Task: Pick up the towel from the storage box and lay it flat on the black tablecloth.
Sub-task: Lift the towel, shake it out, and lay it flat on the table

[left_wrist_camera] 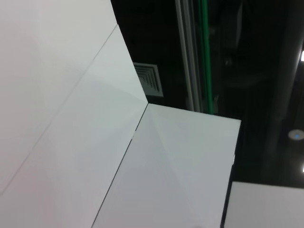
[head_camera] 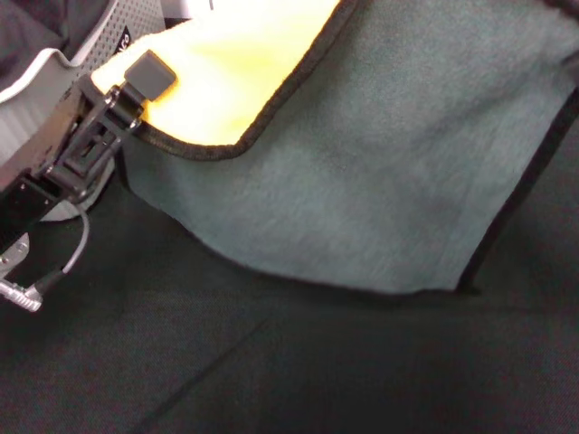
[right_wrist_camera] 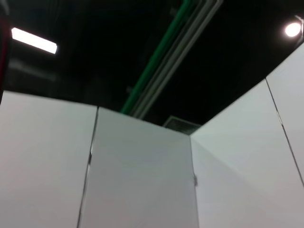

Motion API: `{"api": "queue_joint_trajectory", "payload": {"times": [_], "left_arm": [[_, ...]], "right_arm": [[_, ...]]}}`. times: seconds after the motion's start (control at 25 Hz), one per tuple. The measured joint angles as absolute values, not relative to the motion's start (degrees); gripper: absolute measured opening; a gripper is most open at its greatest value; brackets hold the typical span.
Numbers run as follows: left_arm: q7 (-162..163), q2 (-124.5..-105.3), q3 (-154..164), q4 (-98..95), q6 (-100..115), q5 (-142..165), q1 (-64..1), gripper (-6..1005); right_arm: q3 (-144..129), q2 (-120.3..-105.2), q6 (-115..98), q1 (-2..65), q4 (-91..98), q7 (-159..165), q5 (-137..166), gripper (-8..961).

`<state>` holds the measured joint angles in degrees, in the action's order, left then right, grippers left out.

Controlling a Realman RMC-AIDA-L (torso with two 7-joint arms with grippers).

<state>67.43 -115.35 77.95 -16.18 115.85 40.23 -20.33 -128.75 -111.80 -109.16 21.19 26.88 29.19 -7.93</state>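
Observation:
The towel (head_camera: 380,172) hangs spread across the upper part of the head view, grey-green side facing me. Its top left corner is folded over and shows bright yellow, with dark edging along the fold. My left gripper (head_camera: 137,90) is shut on that yellow corner, one dark finger pad (head_camera: 150,74) pressed on the cloth. The towel's lower edge hangs over the black tablecloth (head_camera: 271,371); I cannot tell whether it touches. The storage box (head_camera: 54,77), light grey with dotted sides, sits behind the left gripper at the top left. The right gripper does not show in any view.
Both wrist views look up at white wall panels (left_wrist_camera: 71,118) and a dark ceiling with a green pipe (right_wrist_camera: 156,66). A cable (head_camera: 72,253) loops under the left wrist. Faint creases cross the tablecloth.

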Motion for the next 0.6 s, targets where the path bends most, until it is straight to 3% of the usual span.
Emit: {"api": "queue_joint_trajectory", "payload": {"times": [0.32,0.6], "left_arm": [[57.4,-116.56,78.0,-13.5,113.7,42.8,-20.4,105],[44.6,-118.22,77.8,-12.3,113.0,42.9,-18.9,133]], "right_arm": [[-124.3,-110.53,-110.0,25.6,29.2,36.1,-4.9,0],[-112.5,-110.46,-105.8,26.4,31.7,43.9,5.7,0]]}}
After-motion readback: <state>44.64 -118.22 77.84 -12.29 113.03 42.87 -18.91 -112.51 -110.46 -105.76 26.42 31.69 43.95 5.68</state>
